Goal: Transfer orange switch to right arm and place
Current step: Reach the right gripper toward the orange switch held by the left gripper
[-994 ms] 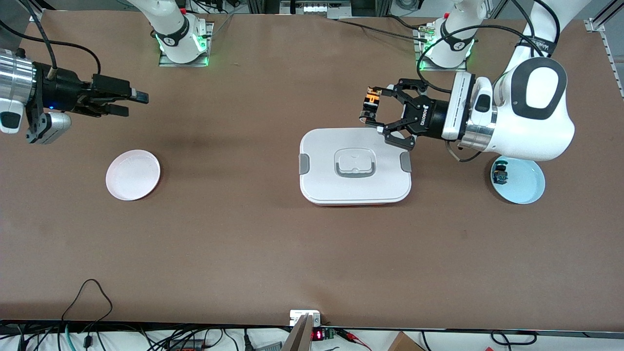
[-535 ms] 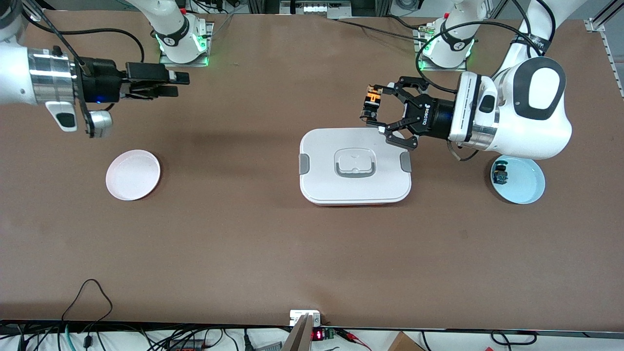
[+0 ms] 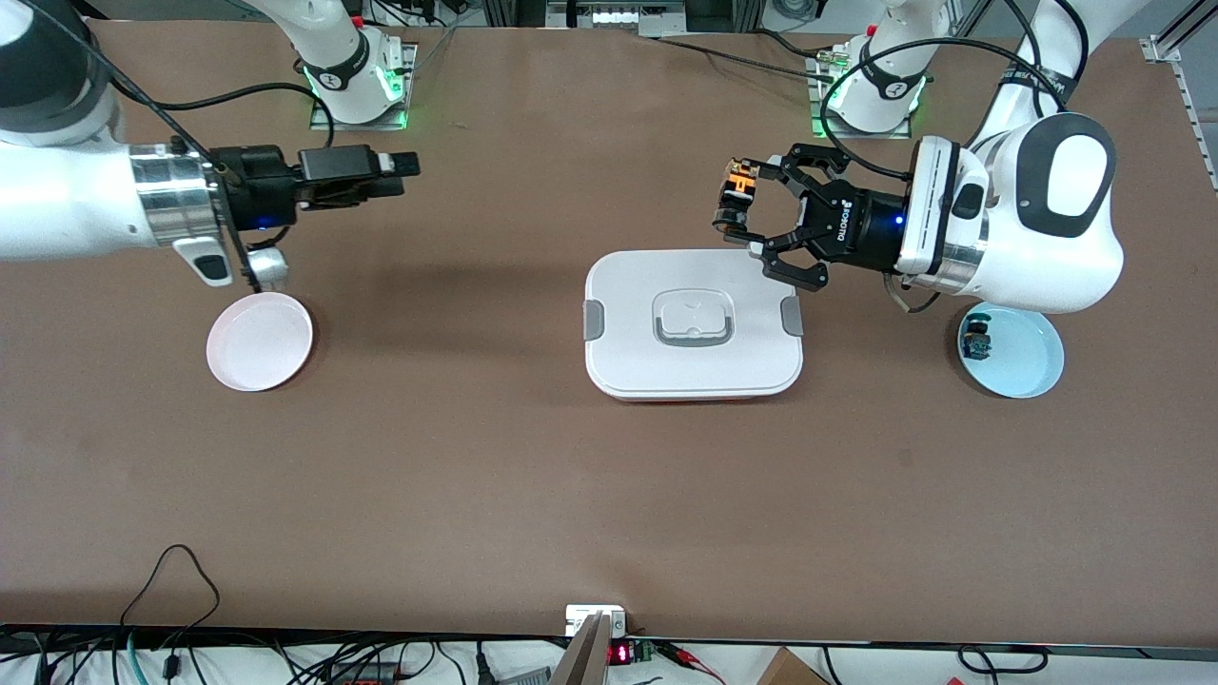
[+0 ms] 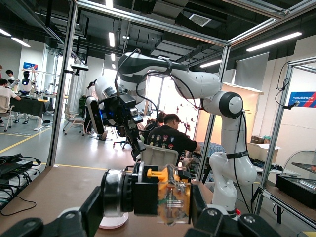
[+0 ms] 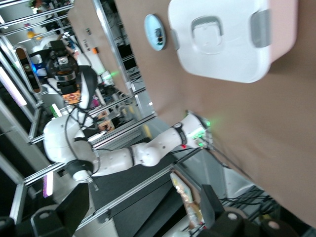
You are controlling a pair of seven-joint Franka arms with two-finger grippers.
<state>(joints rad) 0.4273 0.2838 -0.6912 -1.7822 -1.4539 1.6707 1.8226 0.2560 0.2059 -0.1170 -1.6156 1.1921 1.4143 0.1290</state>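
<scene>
- Brown table (image 3: 495, 495) in an open lab; both arm bases stand along its edge farthest from the front camera.
- Left gripper (image 3: 737, 214) is up in the air, over the table just by the white lidded box (image 3: 694, 323), at the box's corner toward the left arm's end.
- It is clamped on the orange switch (image 3: 739, 193); switch sits right at the fingertips, pinched between the two fingers (image 3: 733, 221).
- Left wrist view: switch (image 4: 170, 195) has a dark blocky body with orange on top, held between the pads.
- Right gripper (image 3: 385, 176) is airborne toward the right arm's end of the table, well apart from the switch; jaws stand spread, nothing in them.
- Right wrist view shows the left gripper (image 5: 70, 94) with the switch far off.
- Pink plate (image 3: 259, 341) lies under the right arm's wrist.
- Blue plate (image 3: 1023, 357) lies at the left arm's end, with a small blue-capped switch (image 3: 976, 341) on it.
</scene>
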